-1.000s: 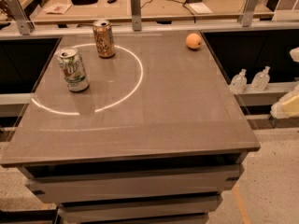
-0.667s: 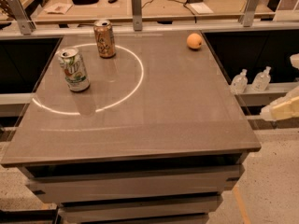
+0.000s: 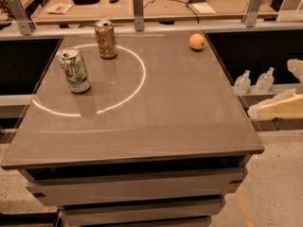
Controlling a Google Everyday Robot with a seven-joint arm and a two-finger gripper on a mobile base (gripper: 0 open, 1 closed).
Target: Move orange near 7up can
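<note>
The orange (image 3: 196, 41) sits on the grey table (image 3: 156, 122) near its far right corner. The 7up can (image 3: 75, 71), white and green, stands upright at the table's left side, inside a bright ring of light. My gripper (image 3: 271, 88) is off the table's right edge, about level with its middle, well short of the orange and far from the can. Its cream fingers (image 3: 277, 109) stand apart and hold nothing.
A brown-orange can (image 3: 105, 39) stands upright at the far left, behind the 7up can. Two small clear bottles (image 3: 254, 82) stand on a low shelf to the right of the table. A rail with metal posts (image 3: 138, 4) runs along the far edge.
My gripper has come further into view from the right, moving left towards the table's right edge. The orange and both cans have not moved.
</note>
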